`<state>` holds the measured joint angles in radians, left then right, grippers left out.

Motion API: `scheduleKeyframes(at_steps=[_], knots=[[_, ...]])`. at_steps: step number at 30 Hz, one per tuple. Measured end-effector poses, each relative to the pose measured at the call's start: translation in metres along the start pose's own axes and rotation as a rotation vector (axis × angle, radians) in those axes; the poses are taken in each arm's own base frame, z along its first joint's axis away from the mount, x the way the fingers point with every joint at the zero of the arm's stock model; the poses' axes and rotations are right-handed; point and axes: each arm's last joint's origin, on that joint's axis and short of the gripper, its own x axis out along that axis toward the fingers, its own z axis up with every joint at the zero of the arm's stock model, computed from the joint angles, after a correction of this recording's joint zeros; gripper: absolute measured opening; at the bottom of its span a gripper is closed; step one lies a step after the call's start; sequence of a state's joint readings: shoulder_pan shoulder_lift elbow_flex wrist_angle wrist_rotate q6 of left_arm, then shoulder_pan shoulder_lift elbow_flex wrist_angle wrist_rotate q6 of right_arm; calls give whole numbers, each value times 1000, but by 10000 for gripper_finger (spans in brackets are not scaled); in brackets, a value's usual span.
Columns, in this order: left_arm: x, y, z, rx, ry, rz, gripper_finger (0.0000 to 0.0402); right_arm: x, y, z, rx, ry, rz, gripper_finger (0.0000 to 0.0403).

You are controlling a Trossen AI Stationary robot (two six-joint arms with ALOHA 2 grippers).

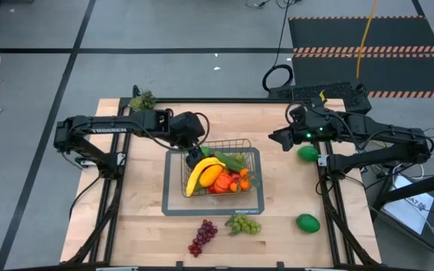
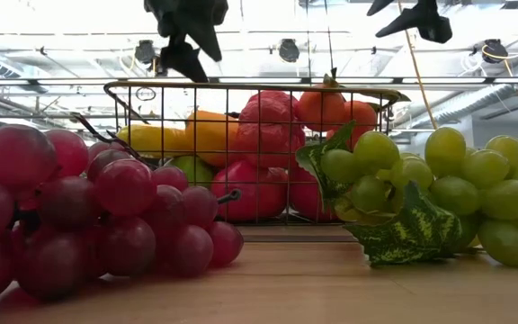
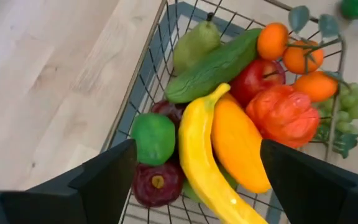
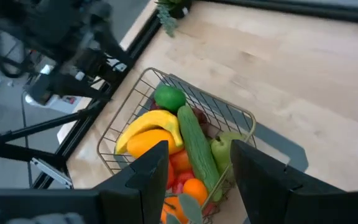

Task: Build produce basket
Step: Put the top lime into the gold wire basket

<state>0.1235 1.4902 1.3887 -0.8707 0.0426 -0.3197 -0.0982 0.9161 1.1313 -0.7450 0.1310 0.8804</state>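
Table [image 1: 142, 226] — pale wood, matt, visible grain. Basket [image 1: 251, 147] — thin metal wire on a dark matt base. Produce [image 3: 204, 155]: glossy, smooth plastic; cucumber [image 3: 213, 68] slightly rough.

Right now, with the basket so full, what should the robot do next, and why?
Probably lift the open left pincer clear of the golden wire mesh basket and go for the dark red plastic grape bunch: it holds nothing, and those grapes lie outside.
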Motion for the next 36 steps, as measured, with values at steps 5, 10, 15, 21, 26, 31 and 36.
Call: scheduleKeyframes(at_steps=[5, 10, 15, 21, 26, 31, 36], knots=[[-20, -5, 4, -41, 35, 9, 339, 6, -2, -3, 89, 37, -48, 167], [-38, -9, 1, -9, 112, 27, 339, 15, -5, -7, 160, 82, -121, 167], [-43, -8, -6, 17, 189, 56, 340, 22, -9, -12, 217, 132, -201, 167], [-45, -4, -14, 41, 276, 95, 340, 24, -23, -24, 180, 335, -345, 167], [-45, -1, -12, 48, 254, 141, 340, 25, -37, -31, 78, 549, -471, 167], [-45, 9, -7, 21, 223, 181, 340, 34, -49, -30, -2, 682, -592, 174], [-45, 24, 2, -23, 154, 245, 340, 53, -61, -25, -78, 808, -656, 193]])
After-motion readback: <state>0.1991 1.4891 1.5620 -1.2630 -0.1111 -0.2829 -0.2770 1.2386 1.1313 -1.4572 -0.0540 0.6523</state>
